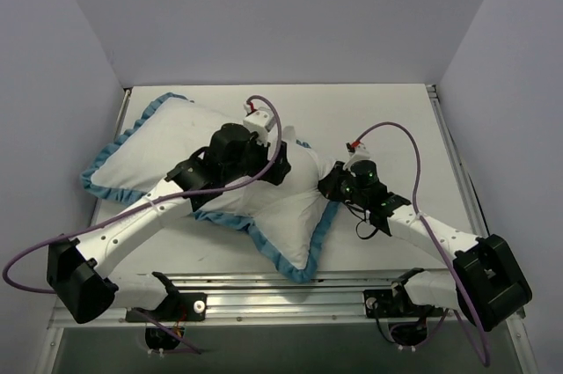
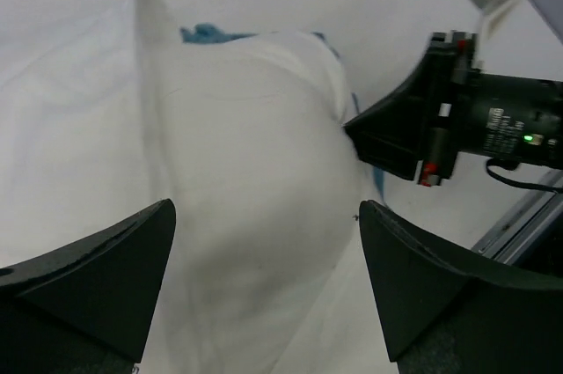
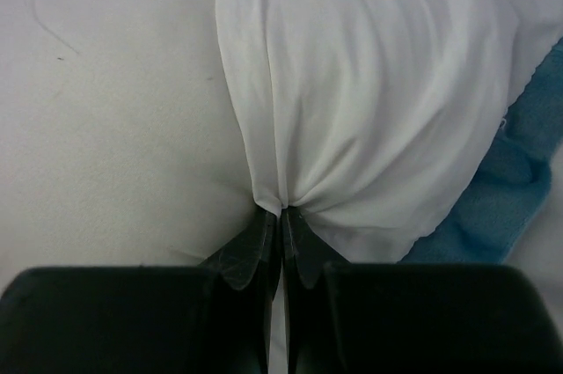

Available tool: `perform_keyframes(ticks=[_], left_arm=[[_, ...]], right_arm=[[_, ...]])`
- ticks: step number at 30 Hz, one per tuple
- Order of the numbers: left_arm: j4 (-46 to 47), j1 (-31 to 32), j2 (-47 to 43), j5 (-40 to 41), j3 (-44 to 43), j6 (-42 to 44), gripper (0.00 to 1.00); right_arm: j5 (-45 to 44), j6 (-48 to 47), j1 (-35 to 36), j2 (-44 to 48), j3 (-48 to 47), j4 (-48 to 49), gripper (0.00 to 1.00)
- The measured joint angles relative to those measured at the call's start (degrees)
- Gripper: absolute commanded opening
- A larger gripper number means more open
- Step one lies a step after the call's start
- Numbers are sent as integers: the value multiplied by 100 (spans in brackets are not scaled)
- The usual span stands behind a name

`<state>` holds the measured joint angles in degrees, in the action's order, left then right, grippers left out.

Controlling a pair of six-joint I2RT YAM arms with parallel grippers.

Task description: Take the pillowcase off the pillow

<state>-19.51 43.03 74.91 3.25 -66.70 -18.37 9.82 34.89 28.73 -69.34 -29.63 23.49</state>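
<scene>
The pillowcase [image 1: 149, 150] lies white side up across the table's left and middle, with its blue ruffled trim around it. The plump white pillow [image 1: 303, 182] bulges out at its right end. My right gripper [image 1: 328, 182] is shut on the pillowcase's edge; in the right wrist view the gripper [image 3: 281, 216] bunches the white pillowcase fabric [image 3: 352, 84] over the blue trim [image 3: 506, 189]. My left gripper [image 1: 274, 165] is open above the pillow. In the left wrist view it [image 2: 264, 242] straddles the white bulge [image 2: 255, 128], with the right gripper [image 2: 352, 132] beyond it.
The white table [image 1: 387, 119] is boxed in by grey walls at the back and both sides. A metal rail [image 1: 290, 290] runs along the near edge. Purple cables loop above both arms.
</scene>
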Motion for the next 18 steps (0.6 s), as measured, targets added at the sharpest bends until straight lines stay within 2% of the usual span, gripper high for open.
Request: perform_keyframes(ticks=[3, 7, 14, 18], left_arm=[[-46, 466, 101, -76, -452, 588, 94], [-146, 737, 785, 133, -1231, 1021, 94], [-581, 800, 2339, 739, -1856, 990, 94], [-942, 802, 2898, 1010, -2118, 787, 96]], right_arm=[[249, 2, 2, -9, 50, 256, 0], [372, -42, 7, 22, 87, 345, 0], [350, -245, 13, 402, 107, 175, 0], [275, -361, 13, 472, 107, 94, 0]])
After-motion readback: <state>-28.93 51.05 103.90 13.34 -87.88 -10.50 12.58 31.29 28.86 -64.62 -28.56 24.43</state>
